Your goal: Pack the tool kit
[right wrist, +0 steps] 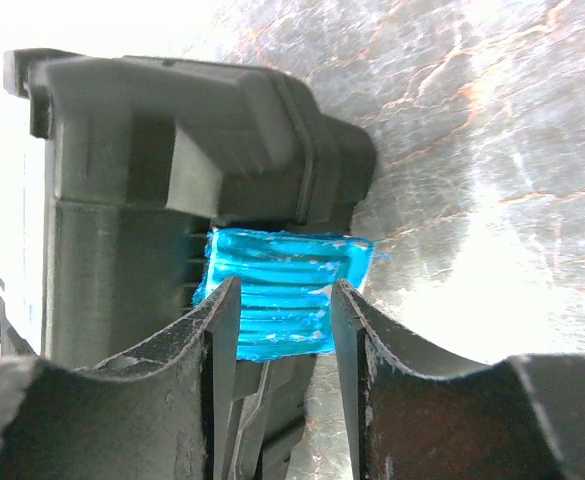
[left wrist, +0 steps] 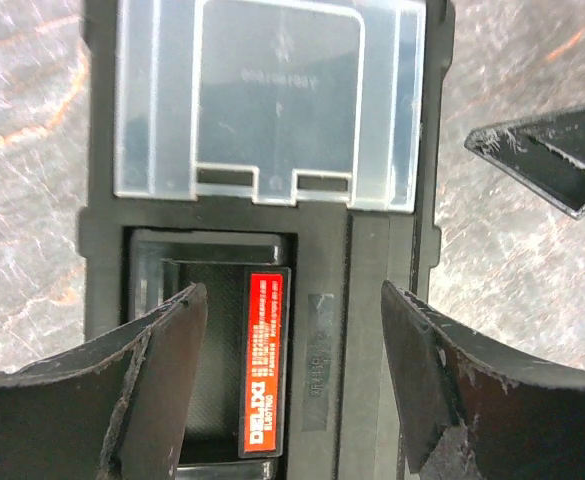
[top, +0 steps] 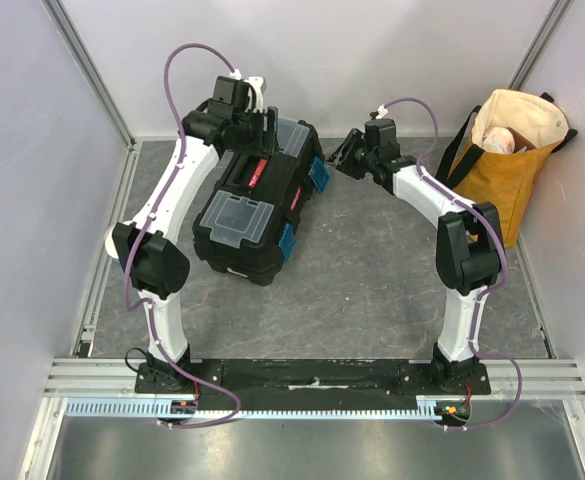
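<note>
The black toolbox (top: 277, 200) lies closed at an angle on the grey table, left of centre, with a red handle panel (top: 255, 172) and clear lids. My left gripper (top: 267, 125) is open and empty above its far end. In the left wrist view the left gripper (left wrist: 292, 290) hovers over the red label (left wrist: 265, 365), below a clear lid (left wrist: 267, 100). My right gripper (top: 337, 155) is at the far blue latch (top: 321, 172). In the right wrist view the right gripper (right wrist: 286, 285) is slightly open right in front of that latch (right wrist: 282, 262). No hand tools are in view.
A mustard-yellow tote bag (top: 502, 160) stands at the back right against the wall. A second blue latch (top: 288, 240) is on the toolbox's near end. The right gripper's finger (left wrist: 547, 160) shows in the left wrist view. White walls surround the table.
</note>
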Motion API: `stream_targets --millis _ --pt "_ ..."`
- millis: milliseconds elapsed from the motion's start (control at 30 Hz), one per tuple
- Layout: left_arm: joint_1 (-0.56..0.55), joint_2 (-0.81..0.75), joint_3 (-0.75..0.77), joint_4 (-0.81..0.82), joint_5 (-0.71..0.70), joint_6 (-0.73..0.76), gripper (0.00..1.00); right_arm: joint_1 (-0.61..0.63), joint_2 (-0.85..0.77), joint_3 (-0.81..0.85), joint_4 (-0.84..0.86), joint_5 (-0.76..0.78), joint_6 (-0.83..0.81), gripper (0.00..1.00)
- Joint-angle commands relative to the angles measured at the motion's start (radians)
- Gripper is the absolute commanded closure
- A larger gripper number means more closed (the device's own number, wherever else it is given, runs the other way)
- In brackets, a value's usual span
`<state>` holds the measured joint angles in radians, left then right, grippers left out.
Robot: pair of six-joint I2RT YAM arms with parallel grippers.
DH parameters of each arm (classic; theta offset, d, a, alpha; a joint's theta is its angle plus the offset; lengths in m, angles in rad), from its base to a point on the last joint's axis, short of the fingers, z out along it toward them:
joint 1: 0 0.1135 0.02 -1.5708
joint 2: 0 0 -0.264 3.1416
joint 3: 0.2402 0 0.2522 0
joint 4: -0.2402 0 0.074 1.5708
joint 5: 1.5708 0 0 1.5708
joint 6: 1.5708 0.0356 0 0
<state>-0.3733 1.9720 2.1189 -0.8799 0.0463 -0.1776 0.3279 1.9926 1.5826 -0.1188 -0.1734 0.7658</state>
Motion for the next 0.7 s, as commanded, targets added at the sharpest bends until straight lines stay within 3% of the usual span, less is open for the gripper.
stream_targets --millis 0,333,500,667 --pt "0.086 -0.015 0.078 0.024 0.044 -0.063 0.23 -0.029 -0.081 -0.006 -0.037 0.07 -0.043 0.57" --pt "0.321 0.077 0.055 0.108 0.228 -0.151 0.24 -0.015 -0.003 0.046 -0.226 0.219 -0.189 0.87" --pt "0.372 0.197 0.058 0.171 0.343 -0.183 0.24 0.017 0.069 0.111 -0.274 0.253 -0.223 0.91" --pt "0.401 0.326 0.056 0.297 0.547 -0.2 0.31 0.04 0.166 0.195 -0.323 0.255 -0.244 0.92"
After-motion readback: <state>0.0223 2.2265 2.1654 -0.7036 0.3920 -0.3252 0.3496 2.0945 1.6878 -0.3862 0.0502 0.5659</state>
